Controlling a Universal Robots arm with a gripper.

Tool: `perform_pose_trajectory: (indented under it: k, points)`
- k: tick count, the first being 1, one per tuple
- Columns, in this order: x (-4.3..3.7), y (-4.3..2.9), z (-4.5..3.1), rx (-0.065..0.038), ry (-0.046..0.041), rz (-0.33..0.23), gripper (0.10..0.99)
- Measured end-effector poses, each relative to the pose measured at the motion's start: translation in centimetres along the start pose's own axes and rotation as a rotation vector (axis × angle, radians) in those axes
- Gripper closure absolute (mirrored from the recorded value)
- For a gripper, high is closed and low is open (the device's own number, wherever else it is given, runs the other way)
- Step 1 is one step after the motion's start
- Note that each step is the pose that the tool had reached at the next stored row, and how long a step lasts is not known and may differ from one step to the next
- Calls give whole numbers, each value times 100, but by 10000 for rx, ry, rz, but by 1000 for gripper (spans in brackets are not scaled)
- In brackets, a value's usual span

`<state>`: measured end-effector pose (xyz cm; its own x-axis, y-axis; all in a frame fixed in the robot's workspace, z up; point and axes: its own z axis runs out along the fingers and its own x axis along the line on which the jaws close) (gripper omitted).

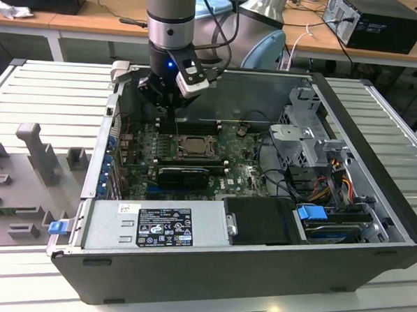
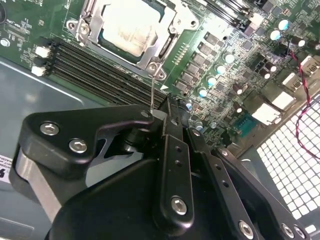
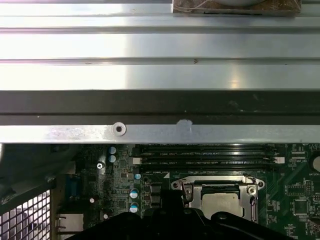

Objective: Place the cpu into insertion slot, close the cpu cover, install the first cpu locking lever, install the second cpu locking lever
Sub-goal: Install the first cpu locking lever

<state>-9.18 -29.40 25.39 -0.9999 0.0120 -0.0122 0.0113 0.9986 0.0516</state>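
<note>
Claw (image 1: 171,111) hangs just far of cpu (image 2: 127,30), cover (image 2: 172,22) down on it; thin lever (image 2: 151,90) stands btw them. Claw's shut; I can't tell if it grips anything.

Bright, even overhead light fills the exterior view: the ribbed metal table (image 1: 44,91) shines pale, while the inside of the computer case (image 1: 223,272) sits dimmer. In the first wrist view the metal ribs (image 3: 160,75) glare white. In the second wrist view the cpu (image 2: 127,30) looks washed out and the perforated panel (image 2: 295,155) glows.
</note>
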Motion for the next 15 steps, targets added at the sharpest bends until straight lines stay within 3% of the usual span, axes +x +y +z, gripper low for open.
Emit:
perform_pose_trajectory:
  k: [15]
  points:
    - [-49, 0, 6, 0, 0, 0, 980]
